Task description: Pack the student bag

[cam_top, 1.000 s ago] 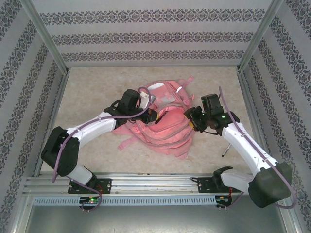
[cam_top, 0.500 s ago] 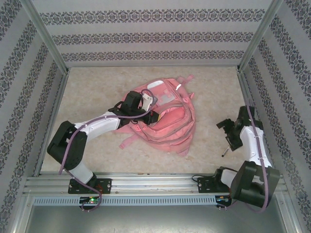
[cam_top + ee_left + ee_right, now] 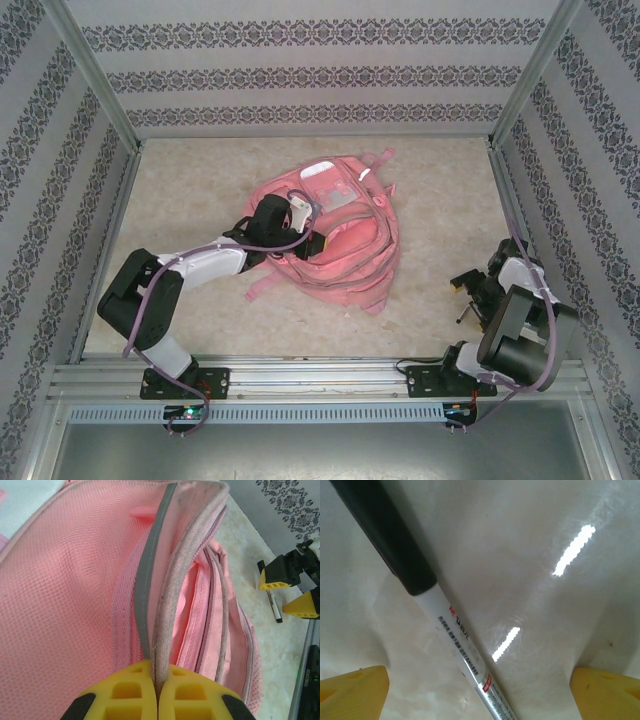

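Note:
The pink student bag (image 3: pixel 335 235) lies mid-table with its main compartment gaping toward the right. My left gripper (image 3: pixel 308 242) is shut on the rim of that opening, and its yellow fingers (image 3: pixel 130 690) pinch the pale edge binding and grey strip of the bag (image 3: pixel 75 580). A marker pen (image 3: pixel 455 630) with a black cap and white barrel lies flat on the table, also seen as the pen (image 3: pixel 462 316) right of the bag. My right gripper (image 3: pixel 472 288) hovers low over the pen, open, its yellow fingertips (image 3: pixel 355 692) wide on either side of the barrel.
Patterned walls (image 3: pixel 320 80) enclose the table on three sides. A metal rail (image 3: pixel 320 375) runs along the near edge by the arm bases. Bare tabletop (image 3: pixel 430 200) lies between the bag and the right wall.
My right arm has pulled back from the bag to the table's right side, come down over the pen and opened. The left gripper keeps its hold, and the bag has shifted slightly.

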Controlling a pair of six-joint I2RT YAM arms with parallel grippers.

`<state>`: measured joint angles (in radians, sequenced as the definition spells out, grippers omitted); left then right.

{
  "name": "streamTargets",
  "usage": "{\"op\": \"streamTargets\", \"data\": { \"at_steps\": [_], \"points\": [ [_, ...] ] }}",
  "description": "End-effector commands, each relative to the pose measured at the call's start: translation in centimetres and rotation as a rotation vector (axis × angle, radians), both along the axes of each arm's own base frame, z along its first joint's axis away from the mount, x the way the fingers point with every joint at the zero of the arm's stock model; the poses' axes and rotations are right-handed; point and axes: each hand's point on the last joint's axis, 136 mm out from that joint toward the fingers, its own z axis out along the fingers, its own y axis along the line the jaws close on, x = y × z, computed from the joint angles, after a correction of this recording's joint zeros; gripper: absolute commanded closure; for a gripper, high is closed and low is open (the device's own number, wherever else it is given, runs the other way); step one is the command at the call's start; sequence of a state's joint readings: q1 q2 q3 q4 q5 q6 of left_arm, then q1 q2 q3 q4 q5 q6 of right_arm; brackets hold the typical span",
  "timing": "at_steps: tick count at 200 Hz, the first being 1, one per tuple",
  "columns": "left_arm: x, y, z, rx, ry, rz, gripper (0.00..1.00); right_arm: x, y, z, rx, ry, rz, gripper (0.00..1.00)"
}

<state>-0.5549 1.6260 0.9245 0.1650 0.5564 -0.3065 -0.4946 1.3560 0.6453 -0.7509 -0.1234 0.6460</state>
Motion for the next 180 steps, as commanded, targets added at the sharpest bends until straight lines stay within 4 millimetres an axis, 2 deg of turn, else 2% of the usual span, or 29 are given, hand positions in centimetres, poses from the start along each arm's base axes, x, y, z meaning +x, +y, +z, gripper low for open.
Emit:
{"op": "streamTargets", "data": {
  "at_steps": [1, 41, 66, 104, 132, 157, 167, 180],
  "points": [
    [0.3, 1.6, 0.1, 0.066, -0.056, 0.010, 1.00, 1.8, 1.7, -0.2, 0.067, -0.051, 0.097, 0.09],
    [0.5, 5.0, -0.7, 0.056, -0.014, 0.077, 1.00, 2.7, 6.1, 1.1, 0.124, -0.060, 0.226, 0.14],
    [0.0, 6.7, -1.1, 0.121, -0.032, 0.061, 1.00, 3.0, 7.2, 2.3, 0.085, -0.056, 0.239, 0.14],
    [-0.3, 7.8, -2.3, 0.188, -0.056, 0.030, 1.00, 2.5, 5.8, 2.8, -0.036, -0.102, 0.180, 0.13],
    [-0.6, 8.1, -3.4, 0.227, -0.060, 0.008, 1.00, 2.6, 5.5, 5.1, -0.075, -0.149, 0.232, 0.12],
    [-0.6, 8.1, -2.9, 0.212, -0.074, 0.019, 1.00, -0.4, 1.7, 6.3, -0.263, -0.064, 0.128, 0.09],
    [-0.5, 8.0, -2.3, 0.205, -0.100, 0.013, 1.00, -1.4, 0.3, 5.8, -0.297, -0.050, 0.044, 0.10],
    [-0.4, 8.1, -1.9, 0.211, -0.125, 0.008, 1.00, -1.6, -0.9, 4.5, -0.304, -0.073, -0.035, 0.12]
  ]
}}
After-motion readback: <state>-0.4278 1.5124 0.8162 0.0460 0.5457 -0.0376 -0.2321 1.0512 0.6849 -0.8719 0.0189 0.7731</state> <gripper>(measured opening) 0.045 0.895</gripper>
